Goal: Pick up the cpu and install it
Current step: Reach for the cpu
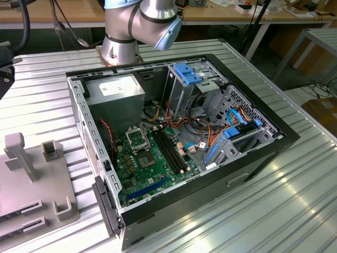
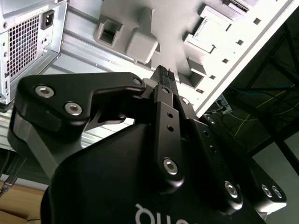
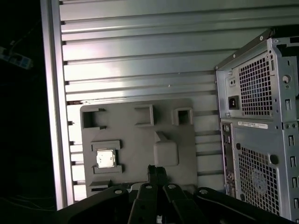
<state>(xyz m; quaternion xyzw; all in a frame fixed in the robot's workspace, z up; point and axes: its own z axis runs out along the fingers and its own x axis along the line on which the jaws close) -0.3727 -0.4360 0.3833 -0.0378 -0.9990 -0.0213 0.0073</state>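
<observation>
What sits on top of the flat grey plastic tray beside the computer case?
A small square silver-faced cpu lies in a framed recess of the grey tray, among raised blocks. The black tool covers one tray edge, hiding anything there.

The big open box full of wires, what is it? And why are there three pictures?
That is a black computer case with its side off, lying on a ribbed metal table. Behind it stands a silver and blue robot arm. That picture comes from a camera off the arm. The other two come from cameras riding near its wrist, so both show its black gripper, fingers together, holding nothing. The first wrist view also shows a grey plastic holder with the cpu, a small square silver chip, resting in it, not yet picked up.
</observation>
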